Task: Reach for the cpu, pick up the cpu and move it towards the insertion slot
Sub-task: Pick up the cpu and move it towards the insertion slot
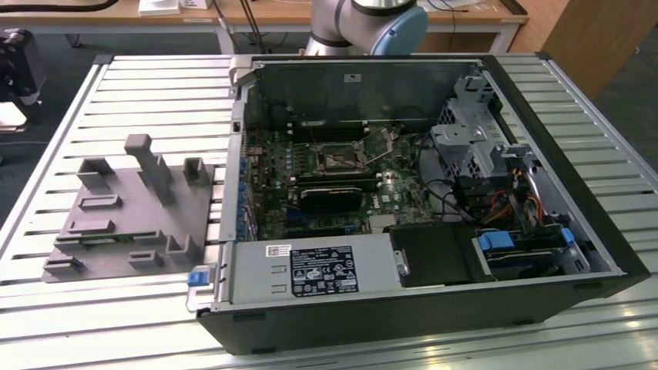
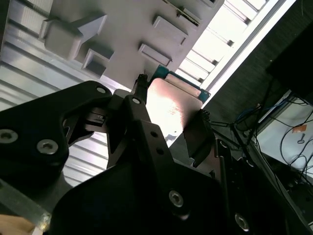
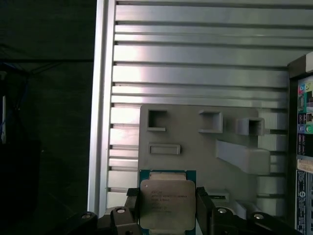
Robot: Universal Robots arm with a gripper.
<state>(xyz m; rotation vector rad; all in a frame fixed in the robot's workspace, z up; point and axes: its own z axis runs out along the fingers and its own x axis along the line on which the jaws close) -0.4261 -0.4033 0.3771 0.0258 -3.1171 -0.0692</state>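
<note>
Fingers (image 3: 203, 208) clamped on opposite sides of the cpu (image 3: 167, 203), metal top up, above the grey fixture (image 3: 195, 147) by the tabletop (image 3: 195, 73) edge: a side grip, I'd say, leaving its underside free for the insertion slot (image 1: 337, 158) inside the computer case (image 1: 411, 316).

The gripper (image 2: 172, 98) clamps the cpu (image 2: 168, 110) (shiny metal top, teal rim) between black fingers (image 2: 138, 117), the grey fixture (image 2: 122, 24) beyond it on the slatted table (image 2: 22, 68), some slats from one edge.
</note>
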